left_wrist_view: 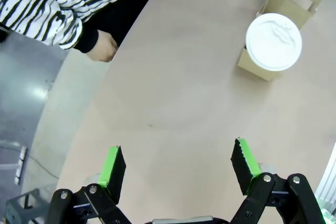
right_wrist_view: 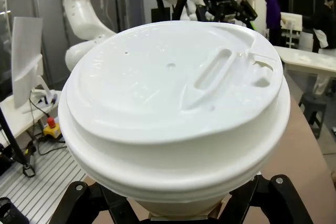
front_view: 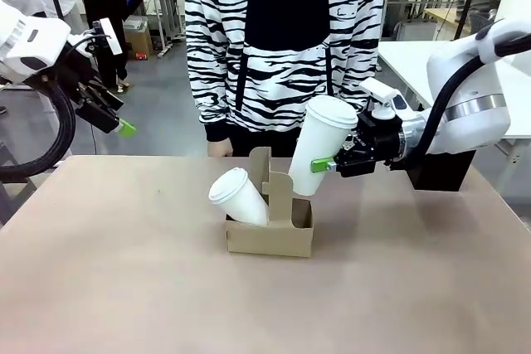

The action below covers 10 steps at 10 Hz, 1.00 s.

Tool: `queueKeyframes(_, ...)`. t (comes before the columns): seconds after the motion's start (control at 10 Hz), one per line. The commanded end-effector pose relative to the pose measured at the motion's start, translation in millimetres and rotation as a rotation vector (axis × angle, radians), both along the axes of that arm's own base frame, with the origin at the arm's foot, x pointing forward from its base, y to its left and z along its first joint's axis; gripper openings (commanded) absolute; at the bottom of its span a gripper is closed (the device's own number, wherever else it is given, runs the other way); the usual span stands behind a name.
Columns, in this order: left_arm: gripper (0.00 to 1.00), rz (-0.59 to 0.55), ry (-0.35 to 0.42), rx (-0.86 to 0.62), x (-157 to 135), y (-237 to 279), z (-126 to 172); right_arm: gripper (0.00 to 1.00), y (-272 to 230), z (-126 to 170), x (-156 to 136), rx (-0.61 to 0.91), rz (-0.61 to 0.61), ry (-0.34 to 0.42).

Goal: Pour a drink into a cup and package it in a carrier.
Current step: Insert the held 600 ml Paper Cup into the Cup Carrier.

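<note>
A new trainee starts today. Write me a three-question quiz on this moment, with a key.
1. True or false: the right gripper is shut on a lidded cup.
2. Multiple choice: the other cup, in the carrier, is A) upright, B) leaning, C) upside down.
3. Fill in: the left gripper is ____ and holds nothing.
Key: 1 true; 2 B; 3 open.
</note>
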<state>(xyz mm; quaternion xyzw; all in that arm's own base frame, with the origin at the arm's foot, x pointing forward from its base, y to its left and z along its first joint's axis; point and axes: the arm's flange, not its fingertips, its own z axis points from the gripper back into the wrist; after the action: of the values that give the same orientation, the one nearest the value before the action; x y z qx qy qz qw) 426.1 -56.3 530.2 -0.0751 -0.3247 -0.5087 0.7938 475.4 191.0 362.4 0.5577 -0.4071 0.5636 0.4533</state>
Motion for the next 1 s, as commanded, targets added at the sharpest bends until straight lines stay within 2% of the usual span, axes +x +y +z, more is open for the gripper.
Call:
queueKeyframes(0.0, 1.0, -0.005, -0.001, 0.001, -0.4, -1.0, 0.4, 0.81, 3.8, 2.7, 4.5, -0.03, 0.016, 0.004)
queueKeyframes(0.9, 1.0, -0.005, -0.001, 0.001, -0.4, -1.0, 0.4, 0.81, 43.3, -41.4, 14.8, -0.105, 0.106, 0.073)
